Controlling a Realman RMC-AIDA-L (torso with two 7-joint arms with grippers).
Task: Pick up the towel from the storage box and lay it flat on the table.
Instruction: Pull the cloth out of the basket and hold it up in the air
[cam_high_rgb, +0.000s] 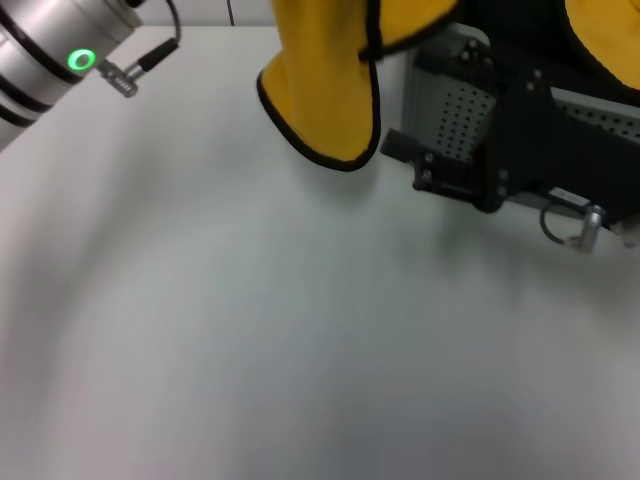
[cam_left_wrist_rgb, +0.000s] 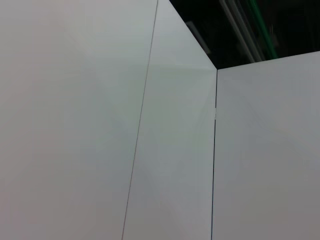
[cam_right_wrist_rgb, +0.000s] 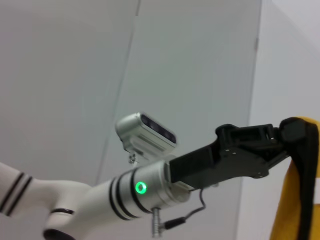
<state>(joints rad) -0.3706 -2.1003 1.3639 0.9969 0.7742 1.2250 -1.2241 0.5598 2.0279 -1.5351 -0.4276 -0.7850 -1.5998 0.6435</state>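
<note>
Left end effector (cam_right_wrist_rgb: 277, 137): seen in the right wrist view as a black unit at the tip of the silver-and-white left arm, which shows a lit green ring. It is raised above the tabletop (cam_high_rgb: 300, 320) and pinching the black-edged border of the towel (cam_high_rgb: 325, 90). In the head view only the left arm's silver wrist shows, at the far left corner. The towel is yellow with a thin black stitched border. It hangs in the air over the far middle of the tabletop. Its rounded lower corner is clear of the surface and just left of the storage box (cam_high_rgb: 455, 110). A second yellow fold shows at the far right, above the black arm body. The storage box stands at the far right of the tabletop. One grey perforated wall is visible and the rest is hidden behind the right arm. Right end effector (cam_high_rgb: 510, 130): black housing in front of the box, above the tabletop. It is spread.
</note>
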